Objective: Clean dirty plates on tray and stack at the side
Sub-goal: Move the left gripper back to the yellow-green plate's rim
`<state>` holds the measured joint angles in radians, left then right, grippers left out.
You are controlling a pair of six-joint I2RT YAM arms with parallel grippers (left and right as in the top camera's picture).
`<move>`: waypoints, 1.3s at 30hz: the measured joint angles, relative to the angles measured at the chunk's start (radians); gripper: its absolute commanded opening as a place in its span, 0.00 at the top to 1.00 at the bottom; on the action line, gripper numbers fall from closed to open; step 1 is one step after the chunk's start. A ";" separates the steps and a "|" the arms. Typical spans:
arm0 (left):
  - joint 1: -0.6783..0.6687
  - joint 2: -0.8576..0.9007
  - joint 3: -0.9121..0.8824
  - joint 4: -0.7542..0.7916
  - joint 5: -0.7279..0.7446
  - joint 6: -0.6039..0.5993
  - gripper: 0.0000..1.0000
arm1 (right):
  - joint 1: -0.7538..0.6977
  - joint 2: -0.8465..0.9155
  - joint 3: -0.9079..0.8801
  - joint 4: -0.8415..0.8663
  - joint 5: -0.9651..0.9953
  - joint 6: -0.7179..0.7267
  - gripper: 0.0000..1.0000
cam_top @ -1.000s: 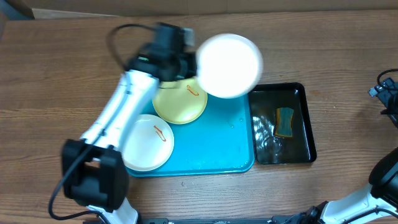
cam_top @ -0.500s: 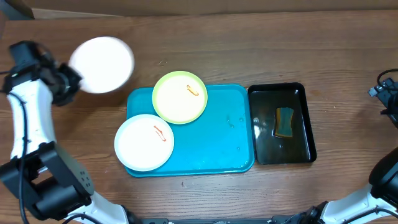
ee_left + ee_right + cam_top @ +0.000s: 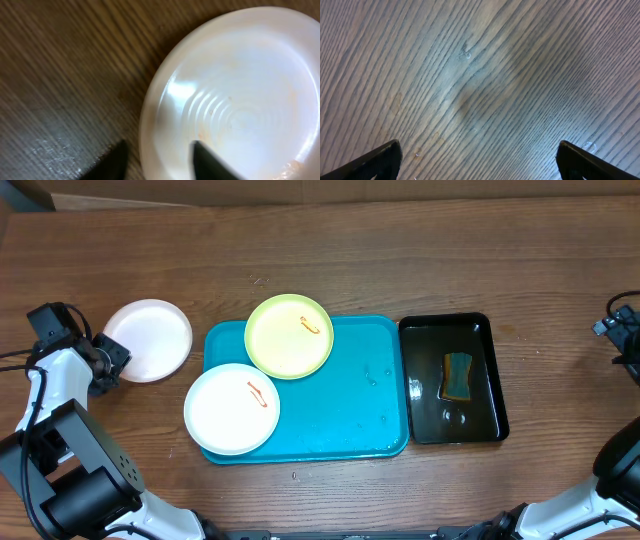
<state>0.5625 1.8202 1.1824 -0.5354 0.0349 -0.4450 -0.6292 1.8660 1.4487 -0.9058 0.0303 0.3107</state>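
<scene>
My left jaws sit at the far-left edge of the counter (image 3: 400,250), parted around the left rim of the loose plate (image 3: 148,340). That white plate lies flat on the wood, just left of the tray (image 3: 340,410) and not touching it. In my left wrist view one finger (image 3: 112,161) is outside the rim and the other is inside the dish. A sliver of wood shows between the outer finger and the rim, so I am not gripping it. Faint orange traces mark the inside of the dish.

On the turquoise tray, the green plate (image 3: 289,336) sits at the far-left corner, its rim hanging over the far edge. The second white plate (image 3: 232,408) sits at the near-left corner, overhanging the left edge. Each carries a small orange smear. The two nearly touch.

Just right of the tray is the black tray (image 3: 495,370), with a sponge (image 3: 458,376) in it.

My right jaws are spread wide and hold nothing. Their fingers (image 3: 380,160) show only at the lower corners of the right wrist view, above bare wood.
</scene>
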 measured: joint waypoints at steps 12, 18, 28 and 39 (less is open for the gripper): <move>-0.113 -0.002 0.263 -0.301 0.400 0.084 0.43 | 0.000 0.000 0.000 0.000 0.000 0.000 0.00; -0.340 -0.010 0.307 -0.352 0.397 0.112 0.50 | 0.000 0.000 0.000 0.000 0.000 0.000 0.00; -0.636 -0.007 0.307 -0.428 0.134 0.112 0.53 | 0.000 0.000 0.000 0.000 0.000 0.000 0.00; -0.667 0.110 0.307 -0.430 0.056 0.112 0.65 | 0.000 0.000 0.000 0.000 0.000 0.000 0.00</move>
<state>-0.1043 1.9305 1.4895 -0.9653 0.0910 -0.3328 -0.6292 1.8660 1.4487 -0.9054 0.0303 0.3103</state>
